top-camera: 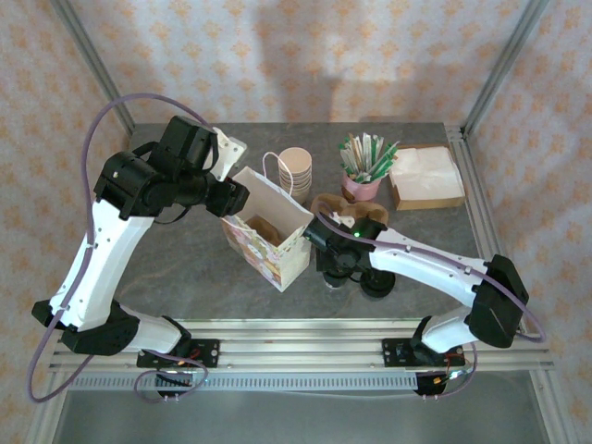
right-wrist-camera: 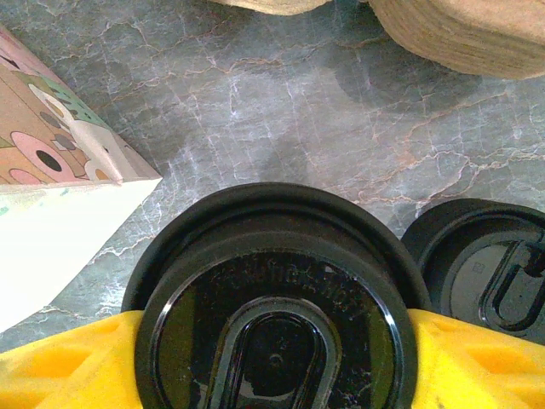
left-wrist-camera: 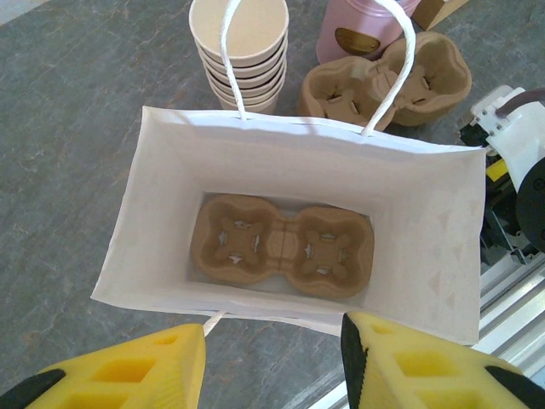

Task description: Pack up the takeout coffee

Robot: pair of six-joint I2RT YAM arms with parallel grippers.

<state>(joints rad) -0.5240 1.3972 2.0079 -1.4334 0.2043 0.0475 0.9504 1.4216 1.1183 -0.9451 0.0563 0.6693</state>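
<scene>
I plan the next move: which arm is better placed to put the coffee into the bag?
Right. The right gripper straddles the coffee beside the bag; the left gripper hovers at the bag's rim, on its other side.

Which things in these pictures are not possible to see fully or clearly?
1. Right wrist view: the lid of the takeout coffee hides its paper wall and whether the right gripper is touching it.
2. Right wrist view: the loose black lid is cut off by the right edge; anything under it is hidden.
3. Left wrist view: the bottom edge cuts off the left gripper.
</scene>
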